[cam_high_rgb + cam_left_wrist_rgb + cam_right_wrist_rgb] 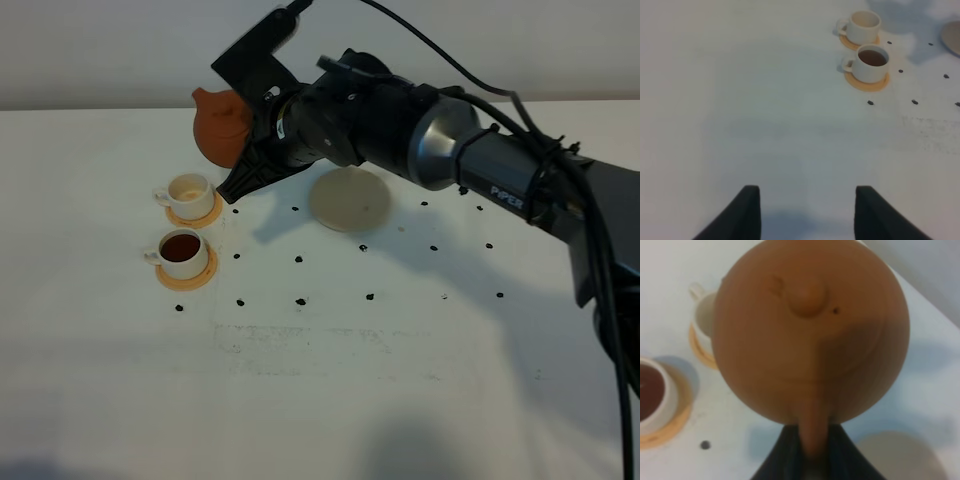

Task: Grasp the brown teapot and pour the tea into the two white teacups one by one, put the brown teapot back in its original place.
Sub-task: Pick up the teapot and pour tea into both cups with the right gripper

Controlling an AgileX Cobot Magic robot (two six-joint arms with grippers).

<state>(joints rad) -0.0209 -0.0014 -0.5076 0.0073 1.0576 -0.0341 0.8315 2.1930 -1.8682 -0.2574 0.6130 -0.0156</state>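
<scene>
My right gripper (243, 128) is shut on the handle of the brown teapot (220, 122) and holds it in the air above and behind the far white teacup (189, 190), which looks empty. In the right wrist view the teapot (810, 330) fills the frame, lid knob toward the camera. The near white teacup (180, 250) holds dark tea (181, 245). Both cups stand on orange-tan coasters. They also show in the left wrist view: the far cup (863, 26) and the near cup (871, 63). The pale beige coaster (349, 199) lies bare. My left gripper (807, 215) is open over bare table.
The white table (330, 400) carries small black dots (300, 260) around the coasters. The right arm (450, 150) reaches across from the right, over the beige coaster.
</scene>
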